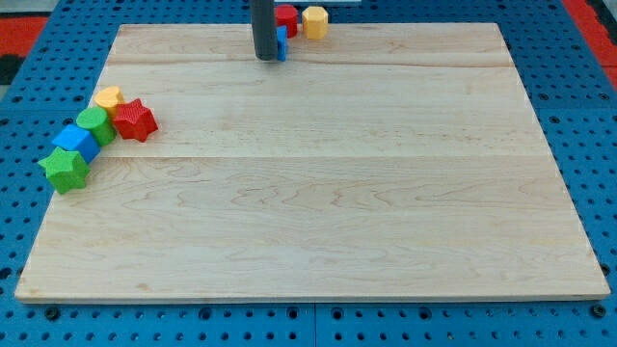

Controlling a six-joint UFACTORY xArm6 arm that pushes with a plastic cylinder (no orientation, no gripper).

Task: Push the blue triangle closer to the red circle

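The dark rod comes down at the view's top centre, and my tip (265,56) rests on the board. The blue triangle (281,44) is mostly hidden behind the rod; only a blue sliver shows at the tip's right side, touching it. The red circle (286,17) sits just above and to the right of that sliver, at the board's top edge, close to or touching the blue block. A yellow hexagon block (315,20) stands right beside the red circle.
A cluster lies at the board's left edge: a yellow heart (107,97), a red star (135,120), a green circle (94,124), a blue cube (75,142) and a green star (65,169). The wooden board (318,193) lies on blue pegboard.
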